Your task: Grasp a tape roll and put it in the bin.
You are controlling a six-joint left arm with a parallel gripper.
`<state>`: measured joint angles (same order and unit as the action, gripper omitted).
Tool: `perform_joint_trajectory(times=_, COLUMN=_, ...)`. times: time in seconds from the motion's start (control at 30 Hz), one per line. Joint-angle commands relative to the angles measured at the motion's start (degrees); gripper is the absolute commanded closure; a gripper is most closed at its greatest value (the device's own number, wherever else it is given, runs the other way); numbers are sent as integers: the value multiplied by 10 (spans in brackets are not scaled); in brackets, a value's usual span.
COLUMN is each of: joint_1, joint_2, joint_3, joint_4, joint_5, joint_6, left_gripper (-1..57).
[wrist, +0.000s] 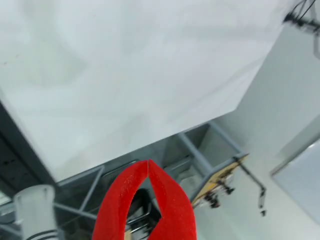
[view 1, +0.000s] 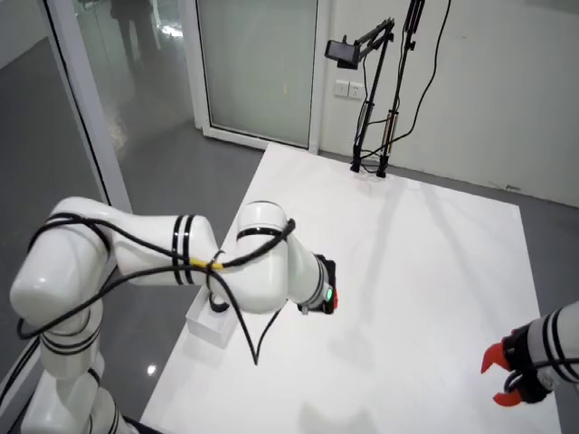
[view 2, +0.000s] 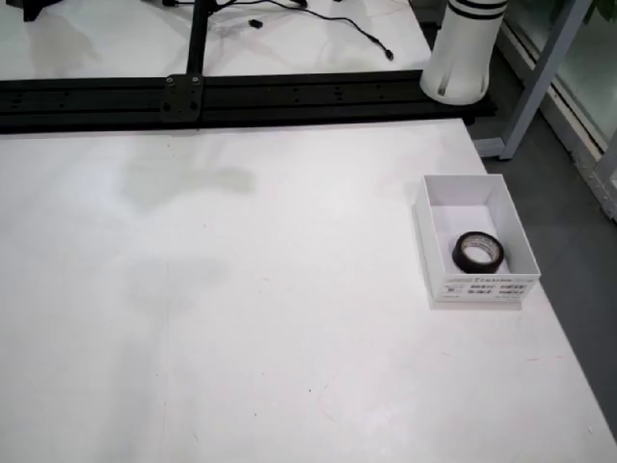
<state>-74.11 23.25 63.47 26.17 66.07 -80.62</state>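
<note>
A black tape roll [view 2: 477, 252] lies flat inside the white open bin [view 2: 425, 231] near the table's right edge in the overhead view. In the wrist view my red gripper [wrist: 148, 163] is shut, its tips touching with nothing between them, and it looks down from high up over the table's edge. From the side view the white arm's wrist [view 1: 317, 287] hangs above the table next to the bin [view 1: 204, 325]; its fingers are hidden there. No gripper shows in the overhead view.
The white table [view 2: 241, 318] fills the overhead view, with a black rail [view 2: 241, 96] and the arm's base [view 2: 463, 48] at the back. A second arm's red gripper [view 1: 499, 378] sits at the table's near right corner. A camera stand [view 1: 371, 108] is at the far end.
</note>
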Motion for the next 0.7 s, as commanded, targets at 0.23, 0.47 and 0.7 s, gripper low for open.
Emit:
perform_joint_trajectory(times=0.23, joint_1=16, joint_2=104, joint_3=-135, joint_4=-191, joint_5=43, joint_6=139, left_gripper=570)
perform_joint_trajectory(times=0.47, joint_1=23, joint_2=98, joint_3=-125, joint_4=-161, joint_5=45, joint_6=139, left_gripper=566)
perform_joint_trajectory(times=0.7, joint_1=75, joint_2=88, joint_3=-109, joint_4=-159, joint_5=45, joint_6=139, left_gripper=566)
